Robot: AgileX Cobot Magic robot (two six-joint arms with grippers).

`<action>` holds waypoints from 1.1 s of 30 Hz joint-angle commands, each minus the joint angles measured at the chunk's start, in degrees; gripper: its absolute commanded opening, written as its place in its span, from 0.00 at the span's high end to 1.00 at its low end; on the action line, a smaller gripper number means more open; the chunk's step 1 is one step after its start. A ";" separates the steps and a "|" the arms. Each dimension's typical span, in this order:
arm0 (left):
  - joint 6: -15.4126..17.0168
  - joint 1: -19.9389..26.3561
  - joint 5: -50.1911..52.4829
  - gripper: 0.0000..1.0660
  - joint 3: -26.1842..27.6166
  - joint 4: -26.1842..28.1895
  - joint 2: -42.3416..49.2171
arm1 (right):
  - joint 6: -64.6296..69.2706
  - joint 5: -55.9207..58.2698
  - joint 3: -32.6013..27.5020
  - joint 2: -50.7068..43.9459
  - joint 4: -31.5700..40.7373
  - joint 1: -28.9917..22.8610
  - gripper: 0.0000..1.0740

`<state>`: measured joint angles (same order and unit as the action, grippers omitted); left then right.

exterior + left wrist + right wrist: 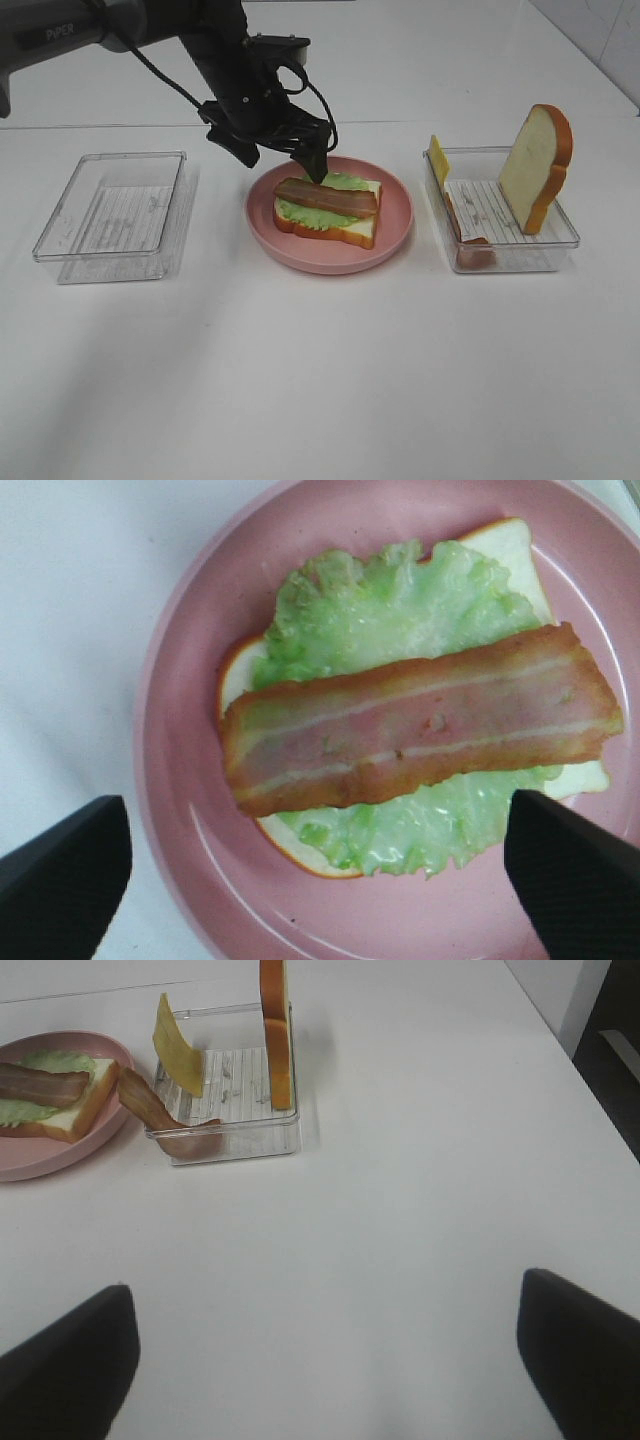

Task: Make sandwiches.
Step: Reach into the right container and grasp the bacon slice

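Left claw (282,158): gapes wide, grips nothing, hovers directly above bacon strip (420,720), its length running finger to finger. Ahead of nearer right claw (320,1360), likewise open and empty: cheese (176,1045) and upright bread slice (275,1035).

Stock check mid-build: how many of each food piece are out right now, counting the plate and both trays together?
Bread slices: 2
Bacon strips: 2
Lettuce: 1
Cheese: 1
Total: 6
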<state>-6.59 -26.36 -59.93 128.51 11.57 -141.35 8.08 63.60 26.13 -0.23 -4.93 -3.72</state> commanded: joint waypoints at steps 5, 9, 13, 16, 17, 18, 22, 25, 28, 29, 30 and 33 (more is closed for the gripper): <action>0.69 -0.06 -1.20 0.04 0.34 -2.35 5.10 | -0.06 -0.46 0.00 -1.78 -0.46 0.06 0.11; 0.69 0.46 -3.50 0.04 0.46 -4.24 6.59 | -0.06 -0.46 0.00 -1.78 -0.46 0.06 0.11; 2.06 1.83 -10.66 0.04 1.43 -9.45 7.85 | -0.06 -0.46 0.00 -1.78 -0.46 0.06 0.11; 3.78 4.18 -13.98 0.05 1.60 -12.15 8.77 | -0.06 -0.46 0.00 -1.78 -0.46 0.06 0.11; 3.78 4.18 -13.98 0.05 1.60 -12.15 8.77 | -0.06 -0.46 0.00 -1.78 -0.46 0.06 0.11; 4.58 6.59 -15.64 0.05 1.60 -13.06 9.51 | -0.06 -0.46 0.00 -1.78 -0.46 0.06 0.11; 5.04 12.72 -15.64 0.06 1.32 -12.43 11.86 | -0.06 -0.46 0.00 -1.78 -0.46 0.06 0.11; 4.93 17.53 -15.64 0.06 1.32 -11.57 13.24 | -0.06 -0.46 0.00 -1.78 -0.46 0.06 0.11; 4.47 20.86 -15.64 0.06 1.32 -9.85 14.04 | -0.06 -0.46 0.00 -1.78 -0.46 0.06 0.11; 4.41 23.61 -15.64 0.06 1.26 -7.22 14.95 | -0.06 -0.46 0.00 -1.78 -0.46 0.06 0.11; 4.24 24.98 -15.64 0.06 1.26 -5.84 15.30 | -0.06 -0.46 0.00 -1.78 -0.46 0.06 0.11; 3.50 27.85 -15.64 0.06 0.52 -1.78 16.67 | -0.06 -0.46 0.00 -1.78 -0.46 0.06 0.11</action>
<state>-2.29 -0.34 -69.39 129.72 5.67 -126.34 8.08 63.60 26.13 -0.23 -4.93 -3.72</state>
